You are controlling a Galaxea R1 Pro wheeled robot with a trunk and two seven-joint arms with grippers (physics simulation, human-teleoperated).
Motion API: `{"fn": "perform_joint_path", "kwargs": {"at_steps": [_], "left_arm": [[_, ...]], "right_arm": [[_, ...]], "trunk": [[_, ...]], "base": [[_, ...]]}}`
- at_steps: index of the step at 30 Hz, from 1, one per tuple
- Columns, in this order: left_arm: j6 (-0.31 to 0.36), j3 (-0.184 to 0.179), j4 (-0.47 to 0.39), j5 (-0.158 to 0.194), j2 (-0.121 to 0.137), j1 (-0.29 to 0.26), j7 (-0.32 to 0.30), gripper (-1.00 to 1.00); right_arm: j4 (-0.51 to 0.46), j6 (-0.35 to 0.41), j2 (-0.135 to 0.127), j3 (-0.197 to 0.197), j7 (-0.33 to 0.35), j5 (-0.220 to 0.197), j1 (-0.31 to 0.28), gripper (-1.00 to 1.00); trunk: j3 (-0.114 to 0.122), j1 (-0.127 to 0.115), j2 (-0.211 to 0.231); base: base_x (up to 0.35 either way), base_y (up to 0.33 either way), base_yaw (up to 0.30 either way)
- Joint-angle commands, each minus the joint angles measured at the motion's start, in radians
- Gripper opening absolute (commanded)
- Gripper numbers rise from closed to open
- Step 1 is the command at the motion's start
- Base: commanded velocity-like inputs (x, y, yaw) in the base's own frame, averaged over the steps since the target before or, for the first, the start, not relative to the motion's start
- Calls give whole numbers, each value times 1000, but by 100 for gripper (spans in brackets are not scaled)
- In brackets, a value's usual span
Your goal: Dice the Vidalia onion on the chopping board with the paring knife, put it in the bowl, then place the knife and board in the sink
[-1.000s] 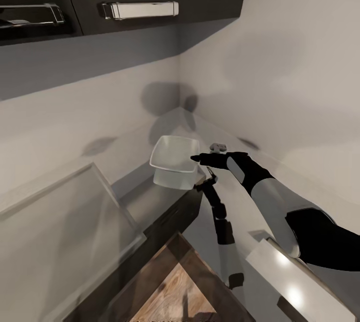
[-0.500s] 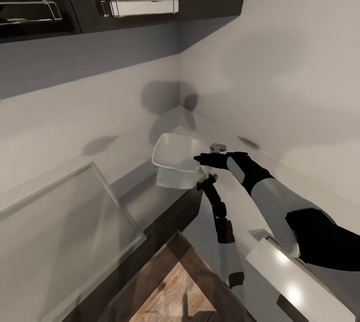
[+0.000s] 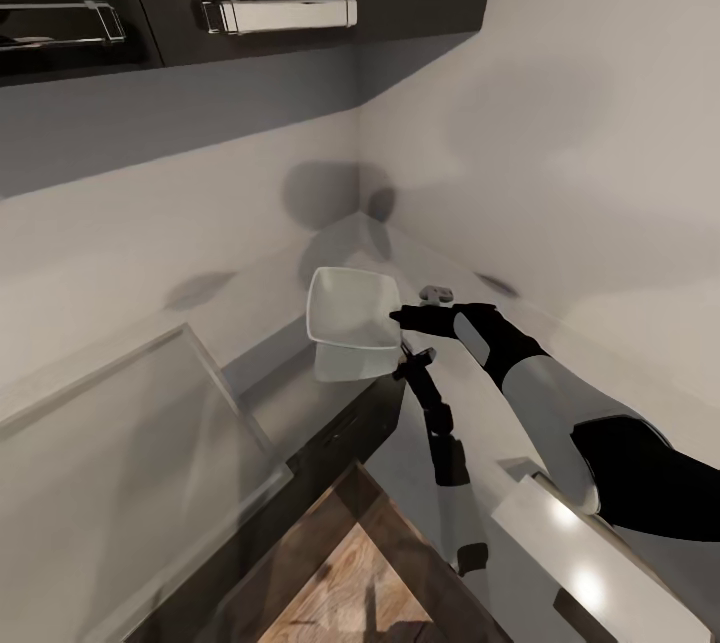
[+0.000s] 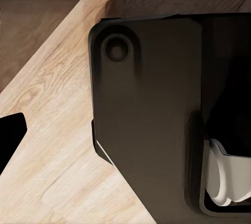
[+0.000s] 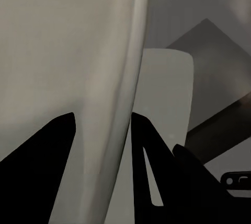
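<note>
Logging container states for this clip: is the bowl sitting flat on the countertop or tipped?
Tipped and lifted. The bowl shows its white inside toward the camera, its reflection lies on the countertop below, and the right claw pinches its rim.

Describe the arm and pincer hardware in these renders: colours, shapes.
Right arm: glossy light-grey forearm shell, black elbow and wrist sections. The right pincer is matte black with a small grey fitting on top; its fingers are flat, tapering black blades. No cables or markings visible.
</note>
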Motion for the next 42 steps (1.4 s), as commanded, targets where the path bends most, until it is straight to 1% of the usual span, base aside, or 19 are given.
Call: {"fn": "perform_joint_path", "kwargs": {"at_steps": [1,9,36,42], "left_arm": [[-2,-2,-1,0,0,0,-1,100],[-2,-2,-1,0,1,0,-1,100],[-2,-2,-1,0,1,0,-1,100],[-2,-2,-1,0,1,0,-1,100]], "right_arm": [[0,4,-1,8,-2,-4,0,-100],[0,4,-1,8,0,-4,0,-100],[0,4,-1,8,1,-4,0,-100],[0,4,-1,8,-2,-4,0,-100]], "trunk": [[-2,1,-2],[0,1,-2],[40,1,-2],[43,1,-2]], "base": [[0,0,0],[0,0,0],[0,0,0],[0,0,0]]}}
